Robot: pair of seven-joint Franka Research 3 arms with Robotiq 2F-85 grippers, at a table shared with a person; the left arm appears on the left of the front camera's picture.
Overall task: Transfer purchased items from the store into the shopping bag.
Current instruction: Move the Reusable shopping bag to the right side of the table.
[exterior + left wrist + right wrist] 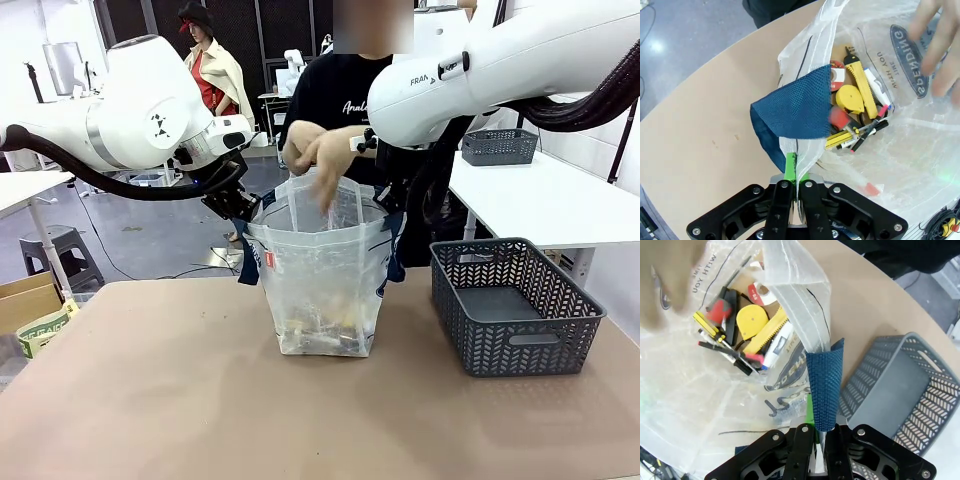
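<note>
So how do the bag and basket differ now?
The shopping bag is translucent plastic; the basket is grey lattice. The bag holds the items; the basket's visible floor is bare. The left gripper and right gripper pinch the bag's rim; the basket stands free. Both sit on the table.

Probably a robotics lab — white worktables (540,205), a grey stool (62,248), cables (190,271) trailing across bare floor (150,235).

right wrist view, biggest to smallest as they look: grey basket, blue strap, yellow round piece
1. grey basket
2. blue strap, though it is nearest the camera, which flatters it
3. yellow round piece
</note>
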